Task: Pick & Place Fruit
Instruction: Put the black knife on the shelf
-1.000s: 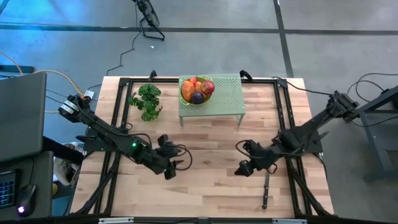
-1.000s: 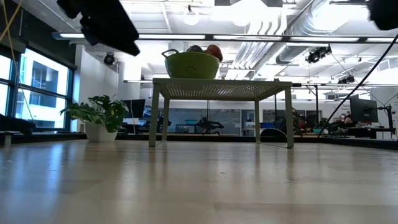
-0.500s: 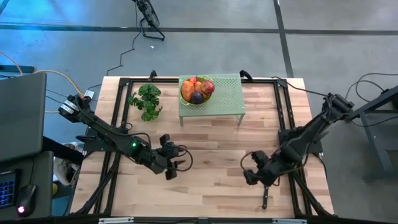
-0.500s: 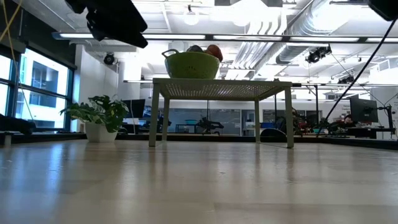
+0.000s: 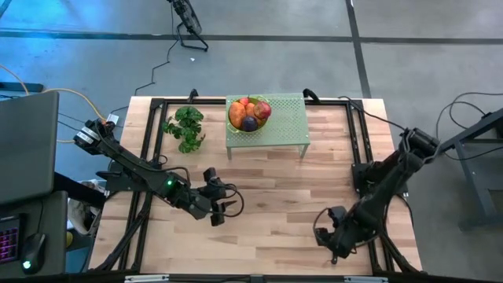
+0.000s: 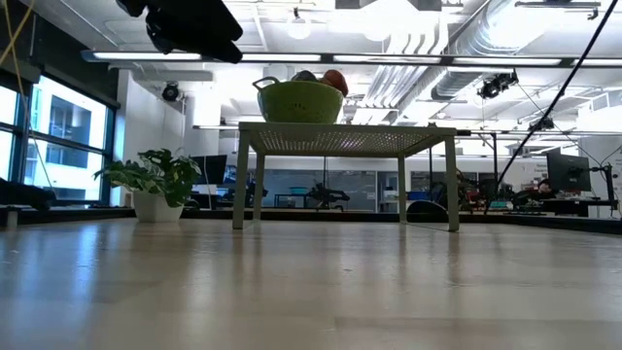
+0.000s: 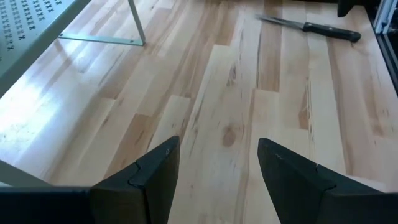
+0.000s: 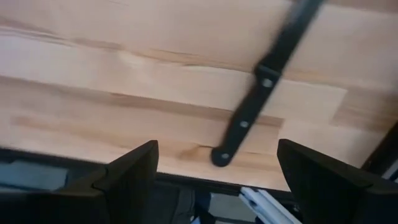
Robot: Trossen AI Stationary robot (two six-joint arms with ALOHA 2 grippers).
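The fruit lies in a yellow-green bowl: orange pieces, a red apple and a dark purple one. The bowl stands on a small green perforated stand at the table's far middle. My left gripper hovers open and empty above the table's left middle; its fingers show apart in the left wrist view. My right gripper is open near the table's front right edge, above a black-handled knife that lies flat on the wood, and touches nothing.
A leafy potted plant stands left of the stand. The knife also shows in the left wrist view. The table's near edge runs just past the knife handle's end. Bare wood lies between the two grippers.
My right gripper has gone toward the table's near edge and a little to the right, ending above the knife, still open. My left gripper has shifted slightly toward the right.
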